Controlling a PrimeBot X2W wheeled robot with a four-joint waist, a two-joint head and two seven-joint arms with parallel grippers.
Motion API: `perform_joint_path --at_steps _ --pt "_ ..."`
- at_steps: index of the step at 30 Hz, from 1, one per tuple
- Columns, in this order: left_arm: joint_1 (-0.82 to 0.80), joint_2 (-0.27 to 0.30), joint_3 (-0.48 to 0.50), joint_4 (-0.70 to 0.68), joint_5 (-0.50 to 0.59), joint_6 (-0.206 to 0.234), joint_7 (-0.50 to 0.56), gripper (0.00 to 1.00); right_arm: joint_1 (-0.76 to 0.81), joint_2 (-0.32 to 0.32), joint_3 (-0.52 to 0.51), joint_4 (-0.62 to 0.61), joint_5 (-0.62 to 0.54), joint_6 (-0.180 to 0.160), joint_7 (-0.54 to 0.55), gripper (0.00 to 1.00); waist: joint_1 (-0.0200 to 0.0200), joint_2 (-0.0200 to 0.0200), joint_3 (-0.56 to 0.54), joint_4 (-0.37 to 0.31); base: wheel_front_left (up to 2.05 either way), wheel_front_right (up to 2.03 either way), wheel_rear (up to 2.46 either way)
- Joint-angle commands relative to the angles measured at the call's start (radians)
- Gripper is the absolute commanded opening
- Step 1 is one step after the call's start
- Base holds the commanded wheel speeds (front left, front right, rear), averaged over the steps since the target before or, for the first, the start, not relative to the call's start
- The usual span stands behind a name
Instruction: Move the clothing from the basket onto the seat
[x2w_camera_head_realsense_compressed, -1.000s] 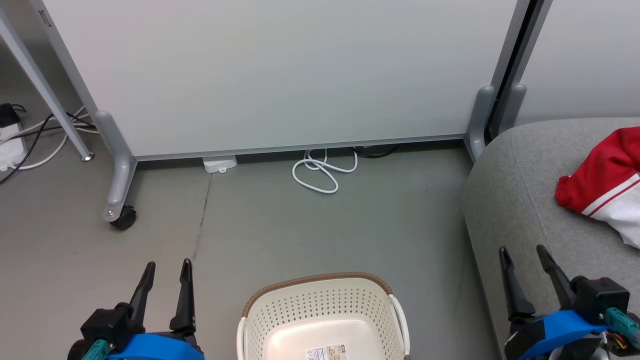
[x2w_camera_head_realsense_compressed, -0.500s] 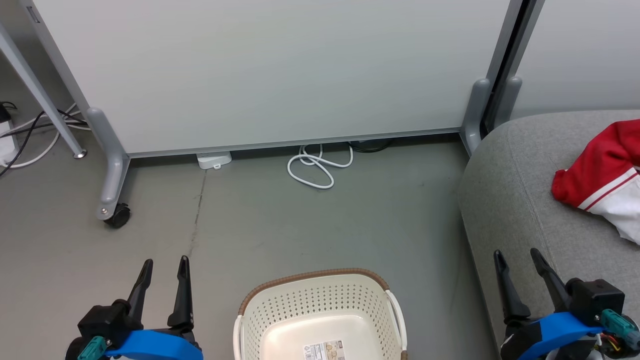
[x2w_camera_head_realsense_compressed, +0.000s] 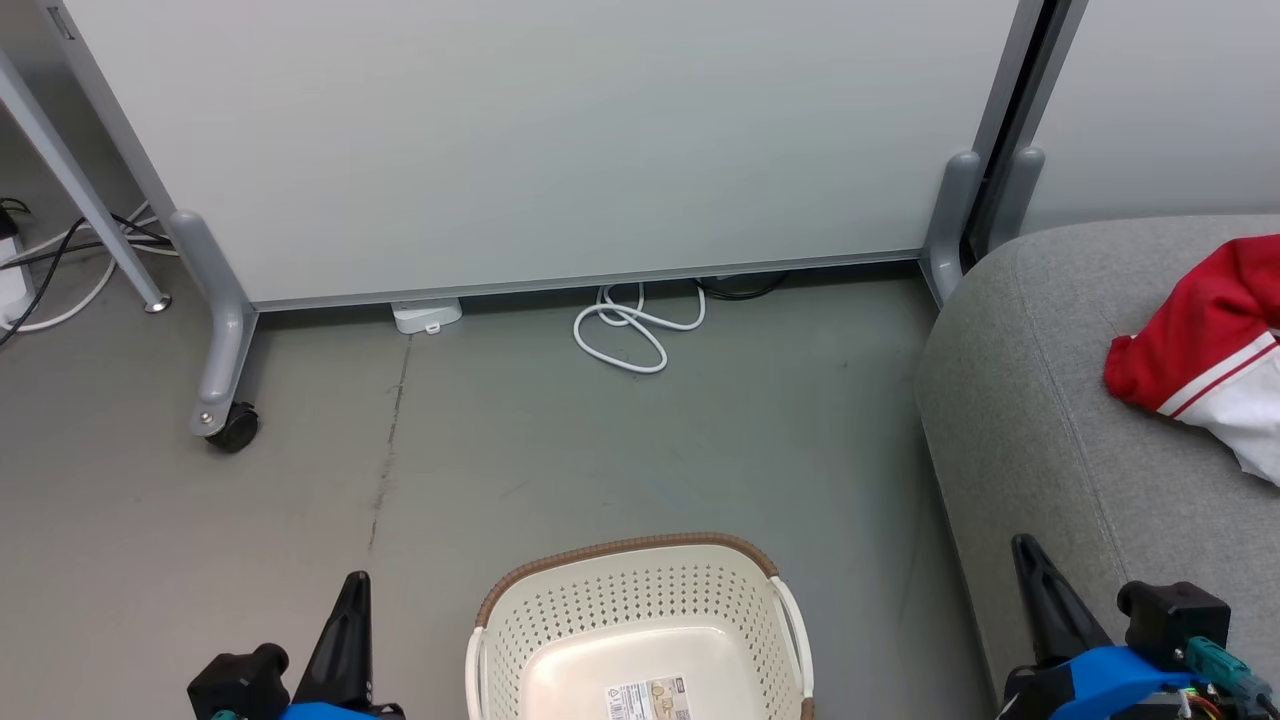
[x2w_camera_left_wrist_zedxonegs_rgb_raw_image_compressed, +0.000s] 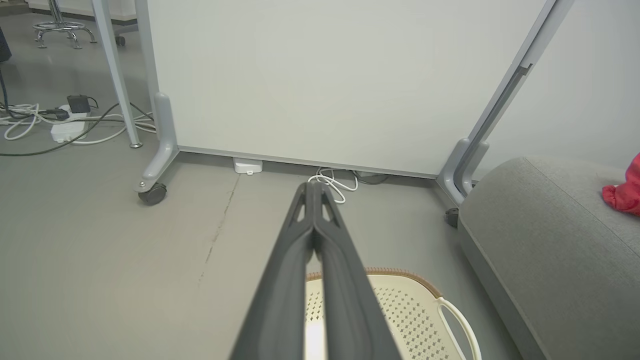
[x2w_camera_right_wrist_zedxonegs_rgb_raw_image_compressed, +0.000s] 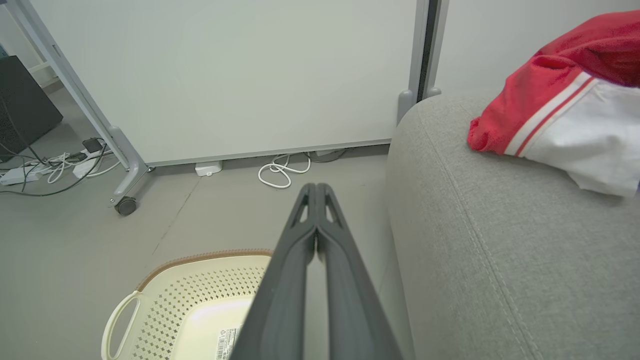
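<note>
1. Grippers low in front: the left gripper (x2w_camera_left_wrist_zedxonegs_rgb_raw_image_compressed: 313, 186) and the right gripper (x2w_camera_right_wrist_zedxonegs_rgb_raw_image_compressed: 316, 186) each have their fingers pressed together and hold nothing.
2. Between them on the floor, the basket (x2w_camera_head_realsense_compressed: 625, 547) shows a bare inside.
3. Farther right, the clothing (x2w_camera_head_realsense_compressed: 1190, 345), red with white stripes, lies crumpled on the sofa (x2w_camera_head_realsense_compressed: 1030, 420). The task looks finished.

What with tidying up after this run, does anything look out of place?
The clothing lies crumpled on the seat, unfolded. A white cable sprawls in loose loops on the floor by the partition. The basket stands upright, undamaged.
</note>
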Motion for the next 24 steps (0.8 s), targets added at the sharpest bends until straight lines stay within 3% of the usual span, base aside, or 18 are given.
perform_joint_path --at_steps 1,24 --pt "0.001 -0.003 0.003 0.001 -0.021 0.000 0.006 0.00 -0.004 0.000 -0.003 0.008 0.024 0.000 0.005 0.00 0.0000 0.0000 0.000 0.000 0.00 0.00 0.00" --pt "-0.032 -0.025 0.065 -0.045 -0.368 0.000 0.109 0.00 -0.038 -0.002 -0.012 0.011 0.428 0.000 0.054 0.00 0.0000 0.0000 -0.003 -0.007 0.00 0.00 0.00"
